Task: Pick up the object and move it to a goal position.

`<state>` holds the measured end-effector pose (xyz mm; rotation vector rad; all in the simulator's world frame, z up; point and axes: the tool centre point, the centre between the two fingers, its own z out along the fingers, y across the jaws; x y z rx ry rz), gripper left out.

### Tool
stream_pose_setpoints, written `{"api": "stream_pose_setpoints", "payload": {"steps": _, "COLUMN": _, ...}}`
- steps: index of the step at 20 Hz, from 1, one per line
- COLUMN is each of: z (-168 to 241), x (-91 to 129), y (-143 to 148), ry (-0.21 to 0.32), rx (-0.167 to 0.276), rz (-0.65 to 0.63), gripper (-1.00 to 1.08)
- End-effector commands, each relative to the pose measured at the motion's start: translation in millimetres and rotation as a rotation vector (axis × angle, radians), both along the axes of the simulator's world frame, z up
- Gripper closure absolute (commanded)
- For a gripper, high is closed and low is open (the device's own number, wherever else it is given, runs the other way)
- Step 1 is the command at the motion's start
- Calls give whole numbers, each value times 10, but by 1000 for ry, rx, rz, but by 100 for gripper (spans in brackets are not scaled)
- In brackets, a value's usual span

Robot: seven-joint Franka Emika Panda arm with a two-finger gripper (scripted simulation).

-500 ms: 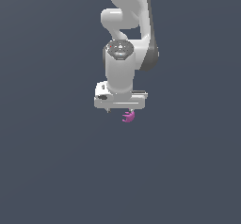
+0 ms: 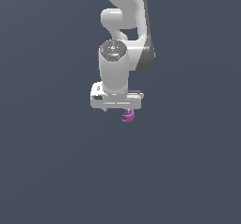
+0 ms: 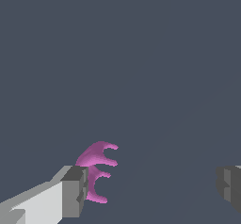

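One tiny object (image 3: 96,170) off-centre, jaws spread wide.
Closing now could nudge it aside; it sits against one finger (image 3: 74,191).

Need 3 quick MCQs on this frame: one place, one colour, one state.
1. Where is the object in the wrist view?
A. beside one finger
B. centred between both fingers
C. out of sight

2. Its colour?
A. green
B. magenta-purple
C. yellow

3. State of the end effector?
A. open
B. clamped shut on the object
C. out of view

Key: 1 A, it sits next to one finger, with a wide gap to the other; 2 B, pinkish-purple in both views; 3 A, its fingers stand far apart.
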<state>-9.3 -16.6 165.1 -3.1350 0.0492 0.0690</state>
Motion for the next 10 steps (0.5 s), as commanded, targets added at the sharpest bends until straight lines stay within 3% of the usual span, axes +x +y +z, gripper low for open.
{"api": "stream_pose_setpoints", "payload": {"steps": 1, "z": 4, "x": 1, "y": -18, "ry": 2, "rx": 3, "rz": 0, "gripper": -92}}
{"api": "stream_pose_setpoints", "payload": {"steps": 10, "z": -104, "x": -67, "y": 85, "ry": -4, "rx": -1, "rz": -36, "gripper": -92}}
